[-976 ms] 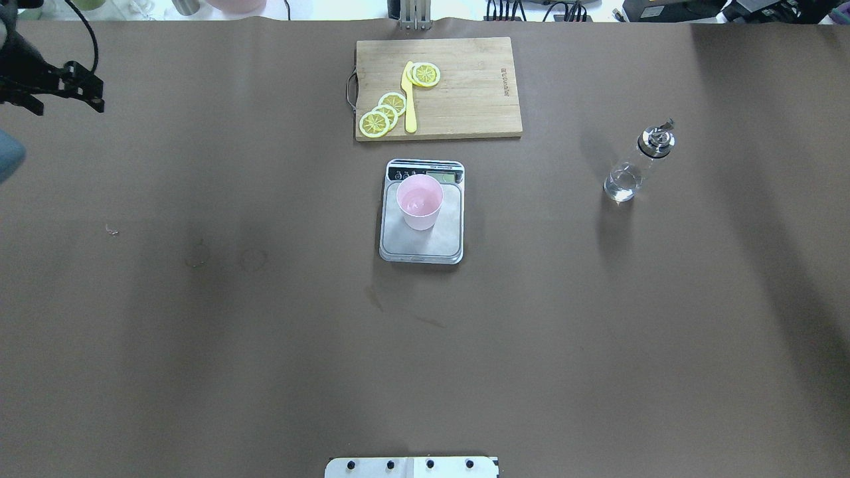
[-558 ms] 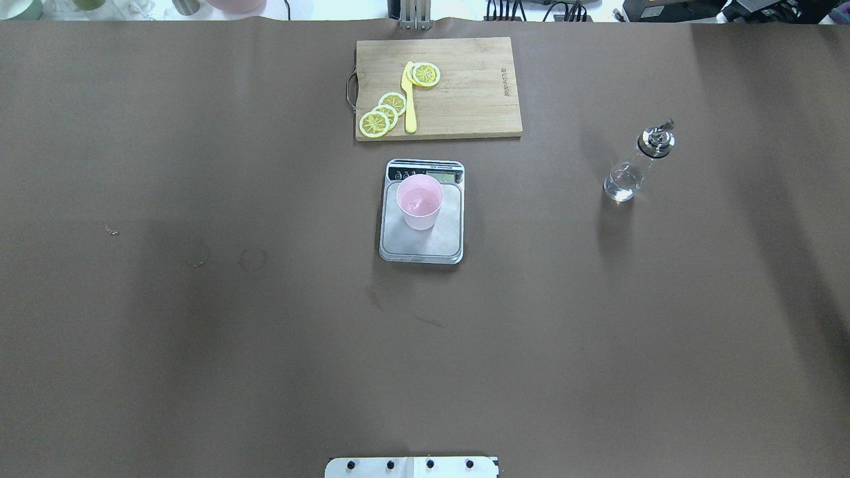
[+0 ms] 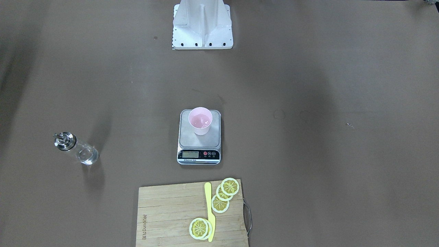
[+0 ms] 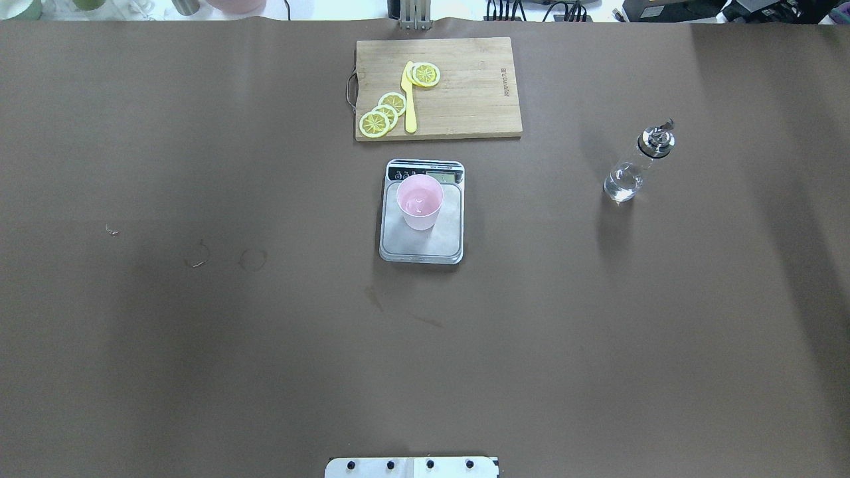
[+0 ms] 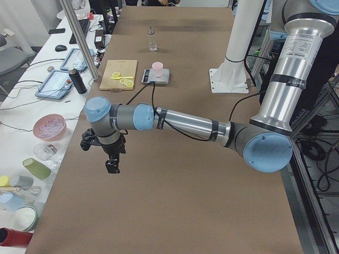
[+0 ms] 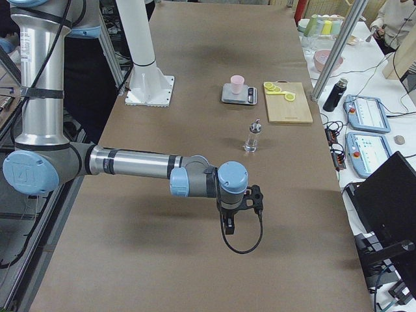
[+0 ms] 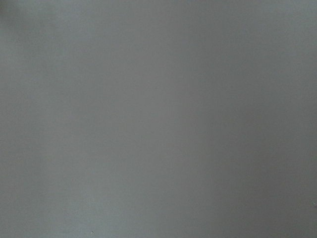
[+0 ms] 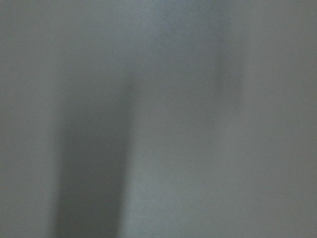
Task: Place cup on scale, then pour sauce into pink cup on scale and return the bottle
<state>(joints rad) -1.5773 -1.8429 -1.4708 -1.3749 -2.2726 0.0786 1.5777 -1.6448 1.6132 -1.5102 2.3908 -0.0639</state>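
The pale pink cup (image 4: 420, 201) stands upright on the silver-grey scale (image 4: 425, 244) at the table's middle, and a little liquid glints inside it (image 3: 200, 120). The clear glass bottle (image 4: 629, 176) with its silver pourer cap stands alone on the table to the right, holding clear sauce low down (image 3: 87, 155). My left gripper (image 5: 112, 165) hangs over the table's left end, far from the scale. My right gripper (image 6: 229, 224) hangs over the right end, short of the bottle (image 6: 252, 138). I cannot tell whether either is open or shut. Both wrist views show only blurred table.
A wooden cutting board (image 4: 465, 99) with lemon slices and a yellow knife lies just beyond the scale. The robot's white base (image 3: 202, 25) stands at the near edge. Cups, a bowl and tablets sit on the side bench (image 5: 50, 127).
One second ago my left arm's black gripper showed at the overhead view's far left edge; it has since moved out of that view. Cup, scale and bottle have not moved.
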